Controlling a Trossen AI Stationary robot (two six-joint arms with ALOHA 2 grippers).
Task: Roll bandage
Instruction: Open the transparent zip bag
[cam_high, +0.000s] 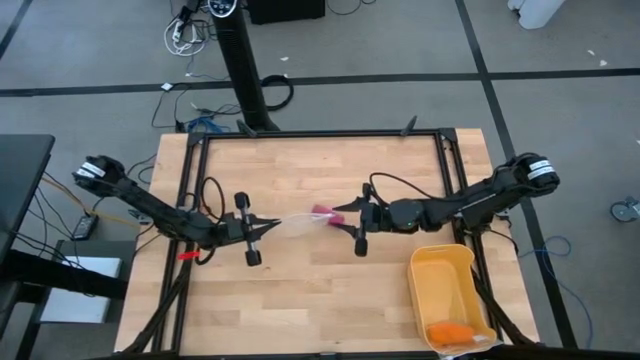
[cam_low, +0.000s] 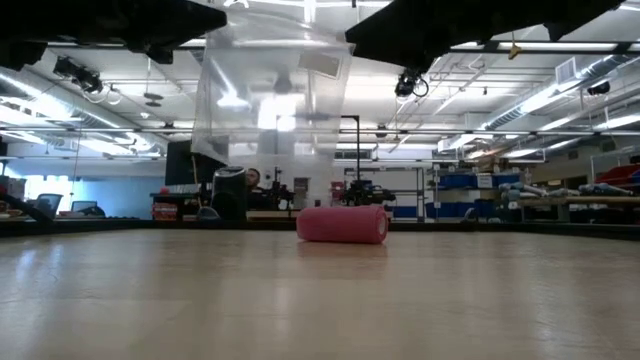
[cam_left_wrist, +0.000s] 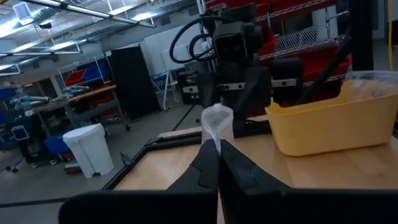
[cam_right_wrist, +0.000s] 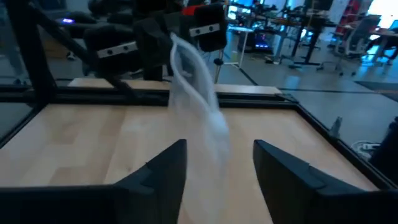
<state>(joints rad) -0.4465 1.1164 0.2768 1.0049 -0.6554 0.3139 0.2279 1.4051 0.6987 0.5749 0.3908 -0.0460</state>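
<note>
Overhead, my left end effector (cam_high: 272, 229) pinches the clear bag (cam_high: 296, 223) above the pale wooden worktop (cam_high: 300, 300); my right end effector (cam_high: 340, 215) stands spread beside the pink bandage (cam_low: 342, 224), rolled on the worktop. Warehouse shelving lies beyond.

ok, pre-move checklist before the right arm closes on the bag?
1. Left gripper shut on the clear plastic bag: ok.
2. Right gripper fingers apart, bag hanging between them: ok.
3. Right fingers touching the bag: cannot tell.
4. Bandage already a pink roll, lying on the table outside the bag: ok.
5. Bag raised off the table between both arms: ok.
6. Yellow bin off to the side of both grippers: ok.
</note>
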